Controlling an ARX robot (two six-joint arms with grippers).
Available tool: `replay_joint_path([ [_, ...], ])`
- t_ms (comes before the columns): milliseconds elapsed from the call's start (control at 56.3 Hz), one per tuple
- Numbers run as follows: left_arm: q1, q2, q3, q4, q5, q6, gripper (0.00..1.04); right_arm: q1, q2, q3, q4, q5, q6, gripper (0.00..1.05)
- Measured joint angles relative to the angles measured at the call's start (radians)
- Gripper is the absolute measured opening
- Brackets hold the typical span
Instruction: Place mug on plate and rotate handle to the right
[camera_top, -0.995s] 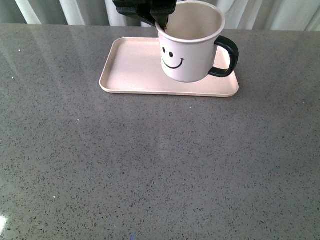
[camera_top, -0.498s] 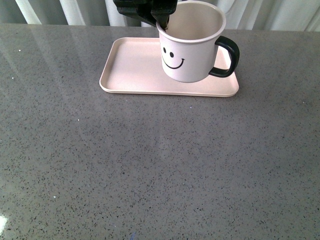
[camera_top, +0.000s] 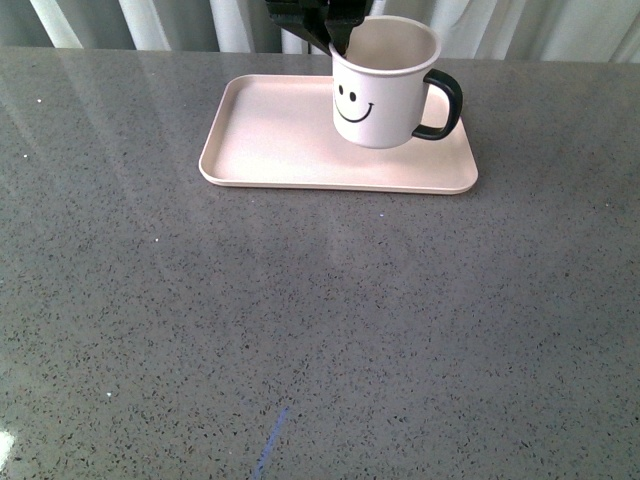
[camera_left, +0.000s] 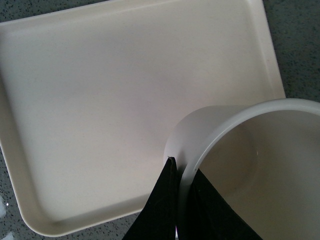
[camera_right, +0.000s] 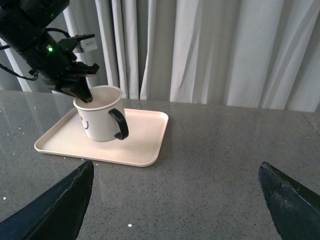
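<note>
One mug (camera_top: 383, 100), one plate (camera_top: 270, 130), two tools: left tool (camera_left: 182, 167), right tool (camera_right: 175, 170).

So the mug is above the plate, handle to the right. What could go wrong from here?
1. The left gripper pinches the mug at one side of its rim only, so it may tilt or slip.
2. One finger is inside the mug; withdrawing before opening fully could drag it and turn the handle away from the right.
3. The mug is still held above the right part of the plate; a nudge could push it over the rim.
</note>
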Motion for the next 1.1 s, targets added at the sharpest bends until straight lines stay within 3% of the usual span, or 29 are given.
replay_joint_path([
  [124,0.012,0.101,0.150,-0.058,-0.010,-0.007,0.02,0.000,0.000,0.000,0.000,0.000,0.000,0.96],
  [551,0.018,0.249,0.377,-0.147,-0.002,0.009,0.02,0.000,0.000,0.000,0.000,0.000,0.000,0.96],
  [1102,0.024,0.300,0.430,-0.174,0.005,0.058,0.02,0.000,0.000,0.000,0.000,0.000,0.000,0.96],
])
